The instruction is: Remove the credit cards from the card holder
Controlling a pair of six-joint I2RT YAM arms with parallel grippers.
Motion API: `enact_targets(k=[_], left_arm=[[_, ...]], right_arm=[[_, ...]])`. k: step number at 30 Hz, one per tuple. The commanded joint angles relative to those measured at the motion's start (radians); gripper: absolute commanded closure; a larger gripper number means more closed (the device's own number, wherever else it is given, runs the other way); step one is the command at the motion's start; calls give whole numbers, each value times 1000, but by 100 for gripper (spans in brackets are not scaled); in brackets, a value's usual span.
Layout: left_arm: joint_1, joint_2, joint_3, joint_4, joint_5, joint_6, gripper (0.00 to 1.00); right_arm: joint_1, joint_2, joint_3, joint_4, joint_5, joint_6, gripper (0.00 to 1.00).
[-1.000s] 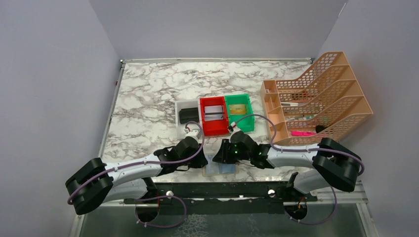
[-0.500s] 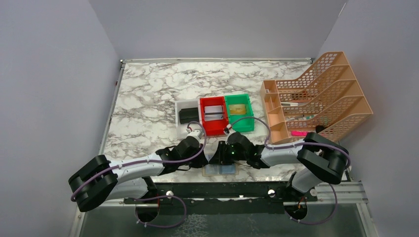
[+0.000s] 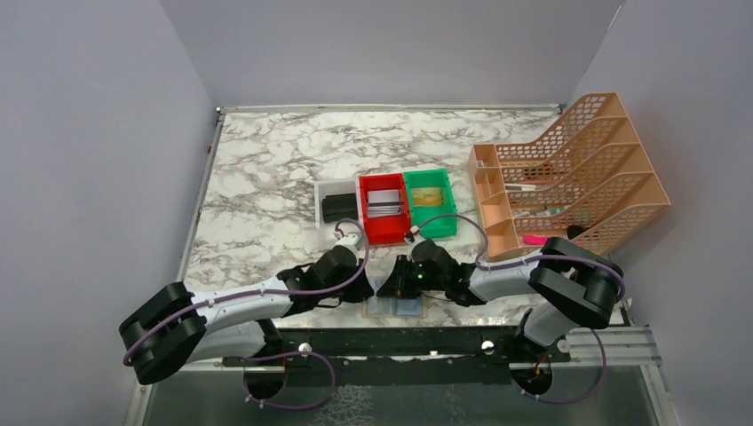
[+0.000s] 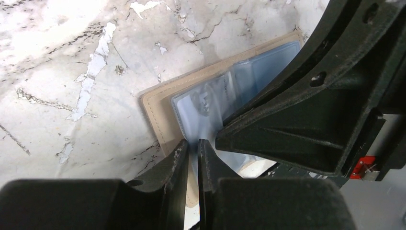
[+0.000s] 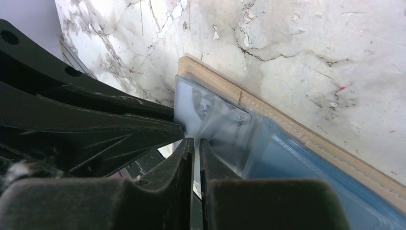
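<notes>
1. The card holder lies open and flat on the marbled surface, close to the near edge and about midway along it, between the two arms.
2. From the left wrist, its tan border frames shiny bluish sleeves. A credit card with a dark print shows through the outermost sleeve.
3. The left claw is clenched almost fully, with only a thin slit between the fingers. A bluish sleeve edge of the card holder sits in that slit, at the holder's side nearest the left arm.
4. The right claw is likewise clenched to a narrow slit on a thin pale sheet. This seems to be the same sleeve, raised off the tan cover. Whether the card itself is caught in the grip I cannot tell; that patch is blurred.
5. The two claws meet tip to tip over the holder, very near each other.
6. Farther back, near the middle of the surface, stand a red bin and a green bin side by side, with a black item just left of the red one.
7. A peach file rack stands along the right edge.
</notes>
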Motion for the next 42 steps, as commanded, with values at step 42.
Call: enact_targets(k=[42], left_arm=[[-5, -88, -19, 158, 140, -39, 52]], right_arm=[[-6, -148, -218, 266, 55, 156, 99]])
